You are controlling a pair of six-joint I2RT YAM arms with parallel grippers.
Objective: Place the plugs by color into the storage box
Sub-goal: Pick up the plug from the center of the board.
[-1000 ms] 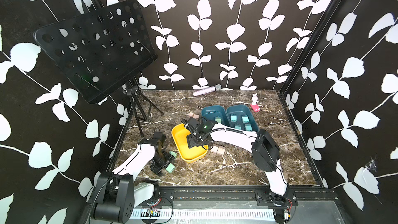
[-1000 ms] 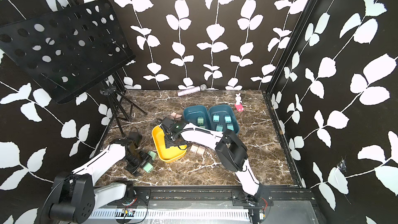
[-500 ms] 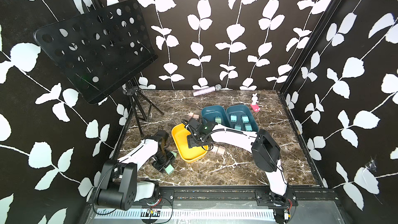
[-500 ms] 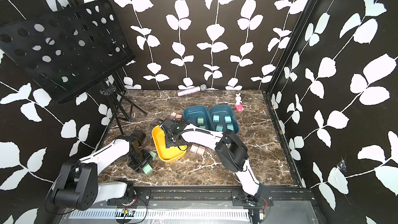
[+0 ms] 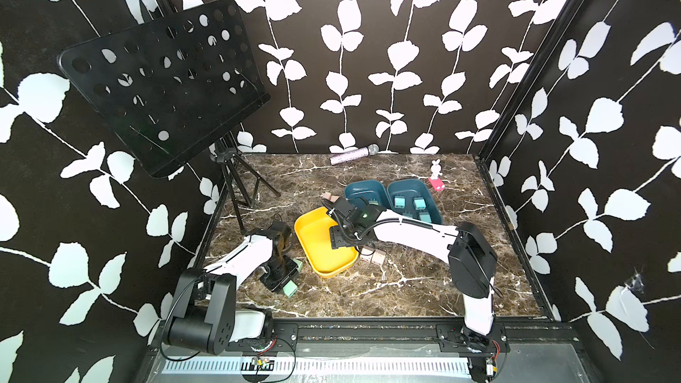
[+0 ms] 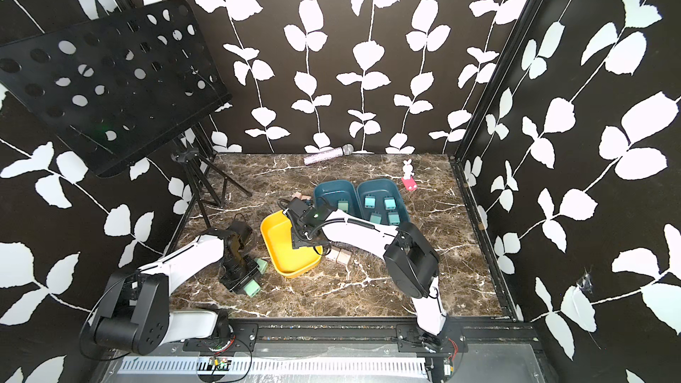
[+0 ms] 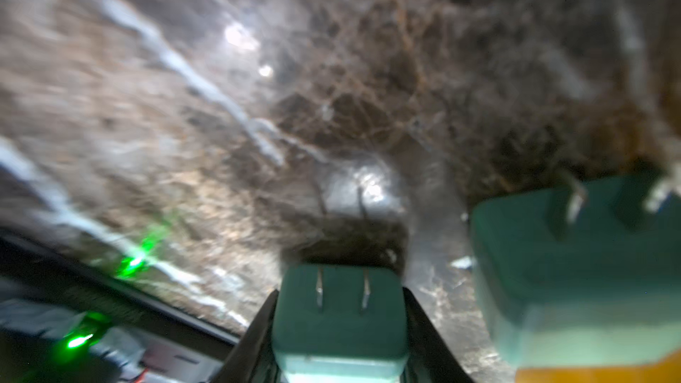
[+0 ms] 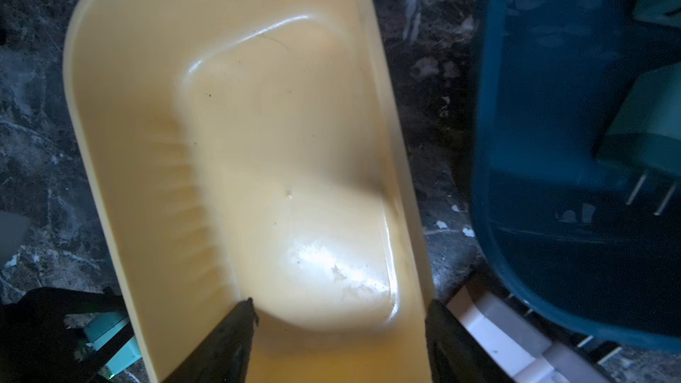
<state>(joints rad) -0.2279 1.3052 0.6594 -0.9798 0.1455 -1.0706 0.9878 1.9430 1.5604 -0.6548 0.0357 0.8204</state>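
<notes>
Seemingly clamping a green plug [image 7: 341,318] in the left tool [image 5: 285,285] at the worktop's [image 5: 368,289] front left, another green plug [image 7: 575,270] just beside; holding the right tool [image 8: 342,305] spread open over the yellow tray [image 8: 147,123]

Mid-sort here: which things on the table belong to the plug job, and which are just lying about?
Job: green plug, second green plug, beige plugs, blue plugs, yellow bin, two teal bins.
Lying about: music stand, microphone, rabbit toy.

free tabletop [image 5: 405,289] beside yellow tray [image 5: 313,245]
</notes>
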